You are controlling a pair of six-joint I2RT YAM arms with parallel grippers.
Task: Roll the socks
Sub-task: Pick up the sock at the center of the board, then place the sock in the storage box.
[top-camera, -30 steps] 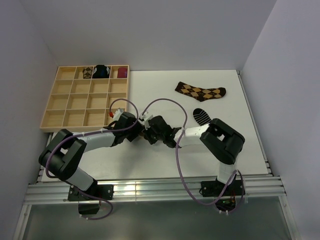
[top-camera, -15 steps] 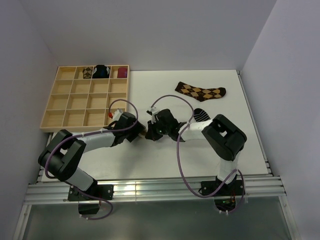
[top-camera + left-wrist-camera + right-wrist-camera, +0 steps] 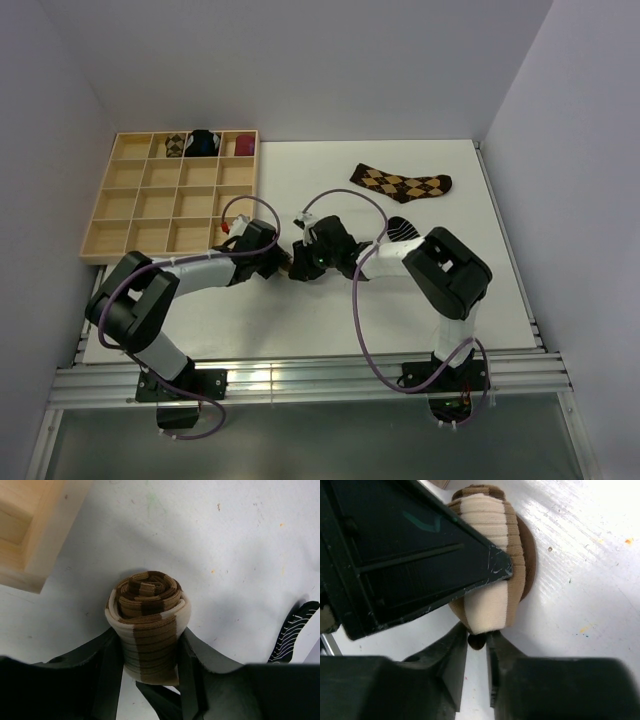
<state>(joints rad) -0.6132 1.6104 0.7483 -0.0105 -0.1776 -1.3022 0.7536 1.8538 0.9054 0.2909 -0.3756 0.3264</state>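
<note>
The long brown-and-cream striped sock (image 3: pixel 147 610) is a tight roll lying on the white table (image 3: pixel 420 280), seen small in the top view as the roll (image 3: pixel 288 265). My left gripper (image 3: pixel 148 655) is shut on it, one finger pressed against each side. My right gripper (image 3: pixel 477 642) faces the roll (image 3: pixel 490 555) from the other side. Its jaws stand narrowly open with the sock's dark end between the tips. The argyle sock (image 3: pixel 400 183) lies flat at the back right. The short black sock (image 3: pixel 400 228) lies just behind the right arm, its edge (image 3: pixel 295 630) showing in the left wrist view.
A wooden compartment tray (image 3: pixel 100 240) sits at the back left, its corner (image 3: pixel 30 535) close to the roll. Its back row holds an argyle bundle (image 3: pixel 175 145), a black-and-blue bundle (image 3: pixel 204 143) and a maroon bundle (image 3: pixel 243 145). Both arms meet mid-table.
The right gripper swung in to the roll and its jaws have parted a little. The left gripper has shifted slightly right and closed in on the roll's sides.
</note>
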